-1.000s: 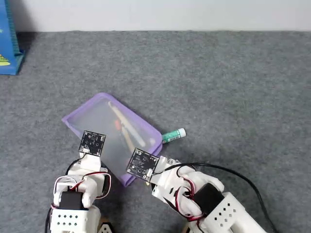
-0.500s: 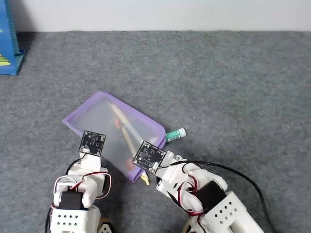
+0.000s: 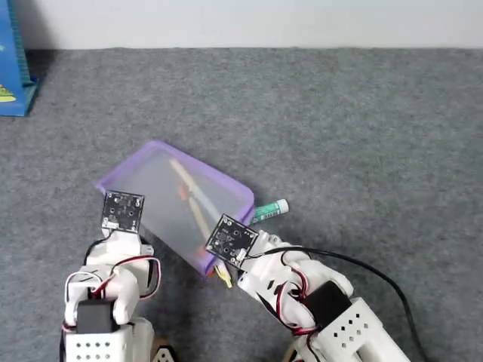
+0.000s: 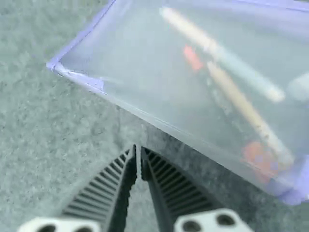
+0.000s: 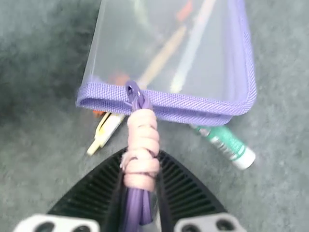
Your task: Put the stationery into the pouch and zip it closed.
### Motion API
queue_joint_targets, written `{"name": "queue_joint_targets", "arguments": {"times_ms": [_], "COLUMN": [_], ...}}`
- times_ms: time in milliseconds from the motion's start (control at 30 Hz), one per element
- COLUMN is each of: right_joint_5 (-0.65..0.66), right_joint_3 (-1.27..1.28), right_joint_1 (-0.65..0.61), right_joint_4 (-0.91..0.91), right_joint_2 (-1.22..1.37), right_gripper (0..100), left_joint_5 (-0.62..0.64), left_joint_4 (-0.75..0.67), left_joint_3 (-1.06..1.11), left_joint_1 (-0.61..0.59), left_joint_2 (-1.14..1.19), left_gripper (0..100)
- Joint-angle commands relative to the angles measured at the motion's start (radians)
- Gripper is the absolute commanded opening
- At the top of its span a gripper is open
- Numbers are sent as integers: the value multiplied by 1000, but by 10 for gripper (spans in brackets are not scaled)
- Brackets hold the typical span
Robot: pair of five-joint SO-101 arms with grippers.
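From above, you had the purple pouch (image 3: 170, 192) lying at a slant on the grey carpet (image 3: 362, 136), with pens showing through its clear face. A green glue stick (image 3: 270, 210) lay outside it on the carpet, just beside the pouch's right corner. A yellow pen (image 3: 224, 276) poked out at the pouch's near end. Your left arm (image 3: 106, 286) stood at the pouch's near-left edge and your right arm (image 3: 302, 294) at its near corner. A blue box (image 3: 11, 68) sat in the far-left corner, well apart.

In the left wrist view, your left gripper (image 4: 137, 151) was over bare carpet just short of the pouch's long edge, its jaws all but closed and holding nothing. Inside the pouch you could see a pencil (image 4: 241, 108), a pale pen (image 4: 217, 53) and a small red piece (image 4: 193, 58).

In the right wrist view, your right gripper (image 5: 140, 162) was clamped on the pink-and-purple zipper pull (image 5: 142, 140), which ran to the zipper on the pouch's end seam. The yellow pen stuck out from under that seam, and the glue stick lay on the carpet near the corner.
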Motion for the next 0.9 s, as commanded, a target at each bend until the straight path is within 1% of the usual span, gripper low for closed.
{"name": "queue_joint_targets", "arguments": {"times_ms": [0, 100, 200, 267, 367, 733, 867], "right_joint_5": [-3, -6, -11, -35, -49, -49, -49], "right_joint_3": [-17, -44, -87, -112, -133, -152, -152], "right_joint_1": [8, 8, 8, 8, 8, 8, 7], "right_joint_4": [-93, -136, -143, -153, -154, -151, -148], "right_joint_2": [-24, -16, -16, -16, -15, -16, -19], "right_gripper": [10, 10, 10, 10, 10, 10, 10], "left_joint_5": [9, 5, 25, 84, 141, 149, 147], "left_joint_4": [68, 106, 117, 114, 109, 103, 32], "left_joint_3": [-136, -202, -222, -225, -226, -194, -94], "left_joint_1": [54, 115, 157, 169, 172, 173, 172], "left_joint_2": [-11, -11, -11, -11, -11, -11, -11], "left_gripper": [19, 47, 153, 227, 296, 306, 306]}}
